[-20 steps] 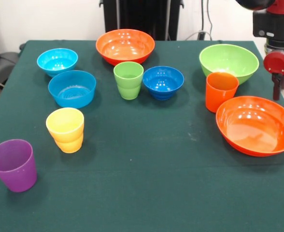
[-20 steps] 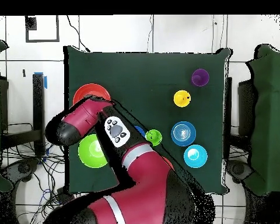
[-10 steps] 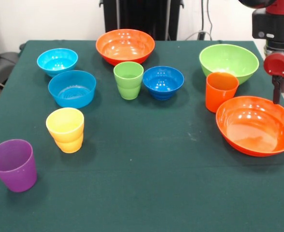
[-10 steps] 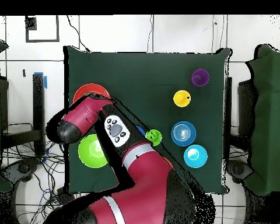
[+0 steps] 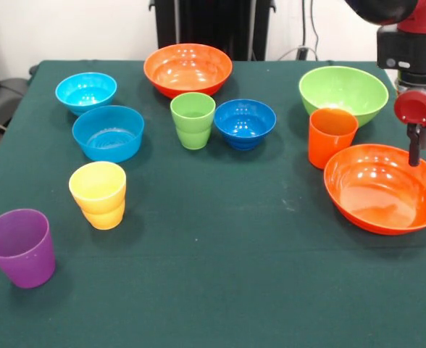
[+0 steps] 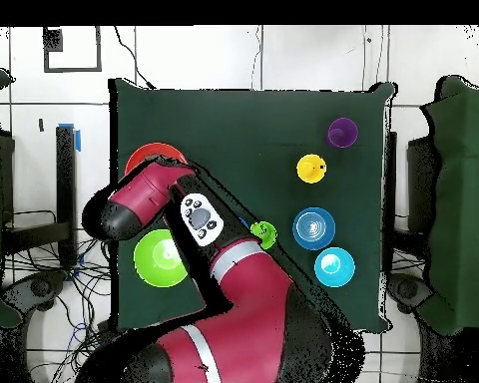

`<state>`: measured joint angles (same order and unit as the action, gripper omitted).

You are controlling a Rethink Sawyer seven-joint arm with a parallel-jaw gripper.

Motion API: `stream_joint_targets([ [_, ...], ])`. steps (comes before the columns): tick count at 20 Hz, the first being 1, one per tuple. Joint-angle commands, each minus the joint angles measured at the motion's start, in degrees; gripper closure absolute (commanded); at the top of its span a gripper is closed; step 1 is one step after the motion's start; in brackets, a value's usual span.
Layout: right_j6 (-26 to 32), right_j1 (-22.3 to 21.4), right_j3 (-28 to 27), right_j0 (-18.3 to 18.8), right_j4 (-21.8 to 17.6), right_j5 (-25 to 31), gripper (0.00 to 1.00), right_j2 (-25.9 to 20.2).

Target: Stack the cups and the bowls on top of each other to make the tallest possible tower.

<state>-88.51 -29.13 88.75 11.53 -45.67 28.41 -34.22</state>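
My gripper (image 5: pixel 414 148) hangs at the far right, just above the back rim of a large orange bowl (image 5: pixel 383 187); its state does not show. Next to that bowl stand the orange cup (image 5: pixel 331 136) and the lime green bowl (image 5: pixel 343 93). In the middle are the green cup (image 5: pixel 193 119), the dark blue bowl (image 5: pixel 245 122) and a second orange bowl (image 5: pixel 188 67). Two light blue bowls (image 5: pixel 86 90) (image 5: pixel 109 132) sit at the left, with the yellow cup (image 5: pixel 98 194) and purple cup (image 5: pixel 20 246) nearer. Everything stands apart, unstacked. In the overhead view my arm (image 6: pixel 234 289) hides the gripper.
The dark green tablecloth (image 5: pixel 235 275) has open room along the near side. The right table edge runs close beside my gripper. Cables (image 6: pixel 74 299) lie on the floor by the table.
My gripper has come down a little and shifted slightly over the right orange bowl's back rim. No cup or bowl has moved.
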Motion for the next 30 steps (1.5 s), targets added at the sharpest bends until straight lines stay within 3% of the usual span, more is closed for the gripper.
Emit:
stream_joint_targets([
  [1,7.81,4.44,-4.0,-0.35,-5.36,3.09,0.0,1.99],
  [30,9.13,6.54,-3.47,-0.61,-2.43,7.93,0.0,1.59],
])
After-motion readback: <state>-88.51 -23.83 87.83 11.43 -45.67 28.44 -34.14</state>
